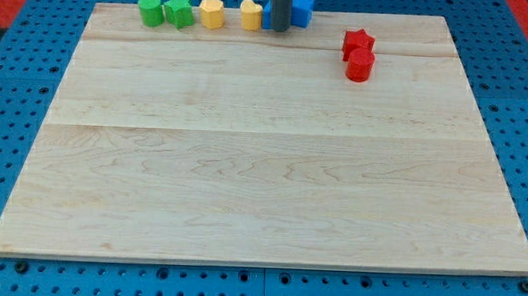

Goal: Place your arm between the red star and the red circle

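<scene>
Pale wooden board (245, 165) lies on blue pegboard. My tip (279, 30), a bare rod holding nothing, sits at the top edge against blue blocks (302, 9). Toward the view's right, slightly lower, red star (358, 42) touches red circle (359, 66).
</scene>
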You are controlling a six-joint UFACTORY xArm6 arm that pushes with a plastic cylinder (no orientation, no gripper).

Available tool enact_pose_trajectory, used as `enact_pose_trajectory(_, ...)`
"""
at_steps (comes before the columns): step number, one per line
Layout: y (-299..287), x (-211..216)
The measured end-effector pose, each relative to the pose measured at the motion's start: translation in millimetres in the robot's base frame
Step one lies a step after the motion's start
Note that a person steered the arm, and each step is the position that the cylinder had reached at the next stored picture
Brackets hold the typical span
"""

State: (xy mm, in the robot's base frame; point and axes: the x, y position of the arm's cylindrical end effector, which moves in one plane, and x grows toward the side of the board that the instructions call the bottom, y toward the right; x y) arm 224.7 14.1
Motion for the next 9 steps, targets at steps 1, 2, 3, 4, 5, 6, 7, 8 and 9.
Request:
enact_pose_trajectory(1,10.8,23.4)
enact_pose_trajectory(2,25.1,68.3)
enact_pose_trajectory(3,37.8,105.6)
enact_pose_trajectory(4,52.1,113.7)
enact_pose_trajectory(5,52.1,91.7)
enact_pose_trajectory(6,55.4,68.3)
enact_pose_trajectory(7,71.8,68.7)
enact_pose_trajectory(8,88.0,69.9)
enact_pose_trajectory(9,117.7,69.7)
